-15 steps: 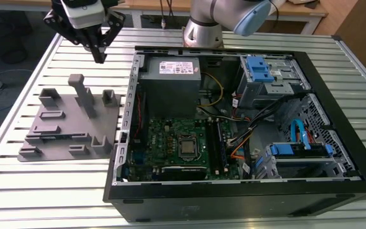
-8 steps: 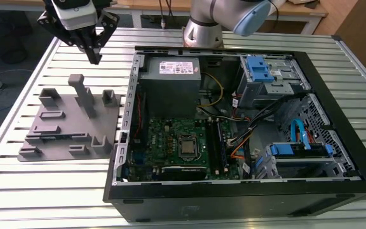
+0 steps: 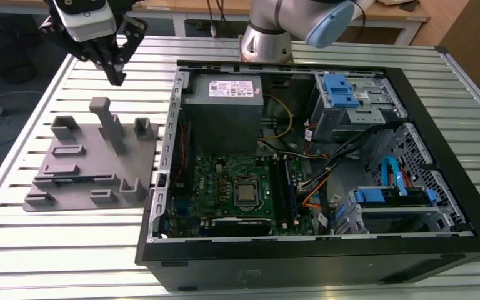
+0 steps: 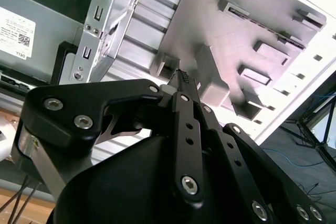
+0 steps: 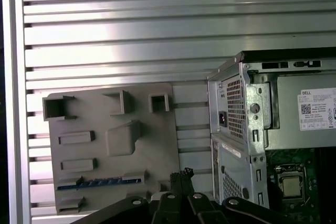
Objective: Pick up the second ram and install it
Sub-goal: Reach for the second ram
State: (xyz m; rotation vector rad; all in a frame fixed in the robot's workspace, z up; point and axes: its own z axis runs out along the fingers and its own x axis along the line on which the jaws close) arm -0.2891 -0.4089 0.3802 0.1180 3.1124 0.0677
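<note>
Gripper (image 3: 117,76) hangs high over the table (image 3: 57,250) and points down. The arm (image 3: 267,31) reaches across from the table's far edge. Its two fingers (image 4: 185,108) are pressed together and hold nothing. Under it lies the grey plate (image 3: 135,164), just beside the open computer case (image 3: 307,262). The second ram (image 5: 100,183) stands on its edge in a long slot by the plate's near edge, apart from the gripper.
</note>
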